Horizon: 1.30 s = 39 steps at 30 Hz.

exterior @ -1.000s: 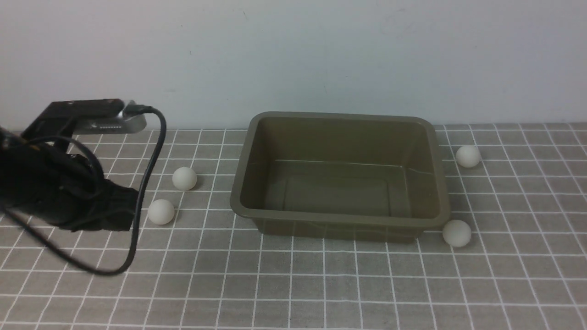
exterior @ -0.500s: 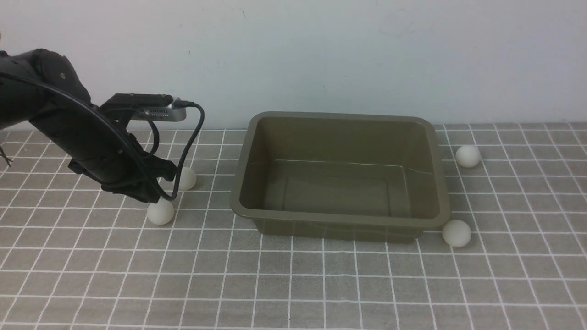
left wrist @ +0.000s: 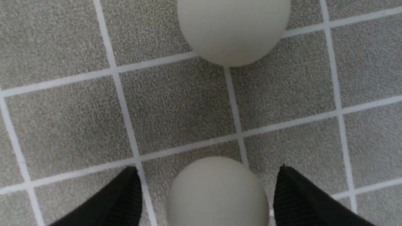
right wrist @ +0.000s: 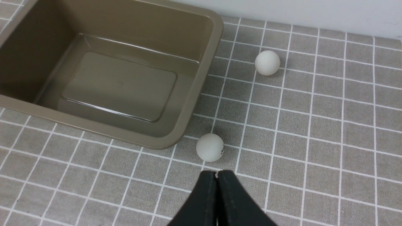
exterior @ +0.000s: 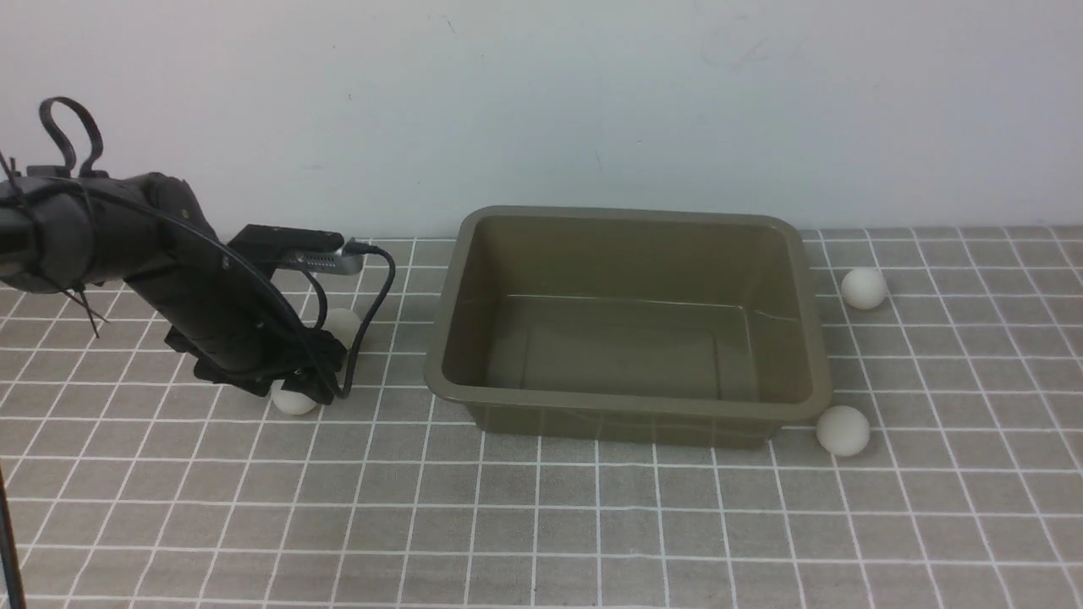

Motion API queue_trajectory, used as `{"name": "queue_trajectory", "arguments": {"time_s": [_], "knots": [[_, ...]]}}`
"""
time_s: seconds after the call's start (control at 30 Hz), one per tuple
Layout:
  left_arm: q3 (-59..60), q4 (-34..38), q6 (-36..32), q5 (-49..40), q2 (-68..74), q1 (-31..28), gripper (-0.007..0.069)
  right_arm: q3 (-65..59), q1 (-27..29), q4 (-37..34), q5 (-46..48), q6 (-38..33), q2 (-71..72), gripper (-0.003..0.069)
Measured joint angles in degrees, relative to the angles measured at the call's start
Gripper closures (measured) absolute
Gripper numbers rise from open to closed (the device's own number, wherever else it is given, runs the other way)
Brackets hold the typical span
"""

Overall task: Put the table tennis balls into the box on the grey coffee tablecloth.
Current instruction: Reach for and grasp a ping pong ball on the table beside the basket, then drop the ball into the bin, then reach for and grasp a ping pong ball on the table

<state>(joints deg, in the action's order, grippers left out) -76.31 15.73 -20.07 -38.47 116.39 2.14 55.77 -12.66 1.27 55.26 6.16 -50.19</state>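
Cloth [exterior: 541,524]: grey-brown with a white grid. It covers everything you see up to the pale wall [exterior: 541,101].

Box [exterior: 626,406]: olive-brown and open-topped. It sits on the cloth, right of centre and close to the wall. You have all four balls on the cloth outside it.

Left arm [exterior: 195,313]: black. It reaches in from the robot's left and angles down to the cloth left of the box. A cable [exterior: 372,296] loops off its wrist.

Left gripper [left wrist: 207,169]: fingers spread, one on each side of the near-left ball [left wrist: 216,191]. You can see cloth in the gap on both sides, so it is not pinching. From the front, the gripper body covers the top of that ball [exterior: 292,403].

Right gripper [right wrist: 216,174]: fingers pressed together, holding nothing. It hangs high over the cloth, out of the front view.

Other balls:
- Far-left ball [exterior: 345,320]: just beyond the left gripper, apart from the near-left ball.
- Near-right ball [exterior: 843,430]: just beside the box's near-right corner. Your right wrist view shows a small dark mark on it.
- Far-right ball [exterior: 864,288]: near the box's right wall, farther back.
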Motion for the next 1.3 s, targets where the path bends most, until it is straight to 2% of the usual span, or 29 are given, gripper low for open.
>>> {"name": "queue_trajectory", "arguments": {"time_s": [0.03,0.07,0.17,0.23,0.37,0.47,0.5,0.63,0.7,0.8,0.9,0.97,1.0,1.07,1.2,1.3], "knots": [[-0.1,-0.1,-0.1,0.1,0.1,0.5,0.0253,0.0,0.0,0.2,-0.1,0.1,0.0,0.0673],[-0.7,-0.6,-0.5,-0.6,0.1,1.2,0.0281,0.0,0.0,0.6,-0.1,0.5,0.0,0.0673],[-2.5,-2.7,-0.1,-3.9,-0.5,2.1,0.0272,0.0,0.0,2.4,0.3,2.9,-0.2,0.0673],[-5.3,-4.3,1.6,-7.9,-1.9,2.4,0.0272,0.3,0.4,5.5,3.4,7.1,-1.4,0.0673],[-13.0,-4.5,4.6,-14.5,-7.7,2.8,0.0272,1.6,4.8,8.1,9.2,10.1,-8.1,0.0673],[-15.8,-3.5,4.6,-16.3,-10.0,3.9,0.0272,1.7,7.1,5.6,9.1,8.8,-11.9,0.0673],[-17.5,-2.5,4.3,-16.9,-11.0,5.3,0.0272,1.7,9.1,1.2,8.5,6.1,-16.7,0.0673],[-18.9,0.4,1.1,-17.0,-11.5,10.6,0.0272,1.7,10.4,-8.1,2.5,-1.3,-25.4,0.0659],[-18.9,0.8,-0.5,-16.8,-10.2,13.8,0.0272,1.7,10.4,-13.6,-1.4,-5.4,-30.3,0.0615],[-18.9,1.0,-1.0,-15.8,-8.4,16.4,0.0272,1.7,10.4,-17.1,-5.0,-9.5,-34.6,0.0547],[-18.9,1.2,-1.0,-13.0,-5.3,19.2,0.0246,1.8,10.4,-19.5,-9.4,-13.4,-41.1,0.0406],[-18.9,1.2,-0.7,-12.7,-4.5,19.8,0.0214,1.8,10.4,-19.8,-10.9,-14.3,-43.1,0.0352],[-18.9,1.3,0.3,-11.9,-3.5,20.3,0.0144,1.8,10.4,-20.0,-12.2,-15.0,-45.2,0.0292],[-18.9,1.2,2.3,-11.5,-2.8,20.4,0.0052,1.8,10.4,-20.4,-13.9,-15.7,-48.0,0.0202],[-21.5,0.8,6.9,-12.3,-2.7,19.3,-0.0012,1.9,10.4,-22.1,-16.7,-15.9,-50.7,0.0126],[-24.6,-1.3,12.8,-14.2,-2.7,16.6,0.0032,2.1,10.4,-24.3,-18.3,-17.2,-52.1,0.0109]]}}
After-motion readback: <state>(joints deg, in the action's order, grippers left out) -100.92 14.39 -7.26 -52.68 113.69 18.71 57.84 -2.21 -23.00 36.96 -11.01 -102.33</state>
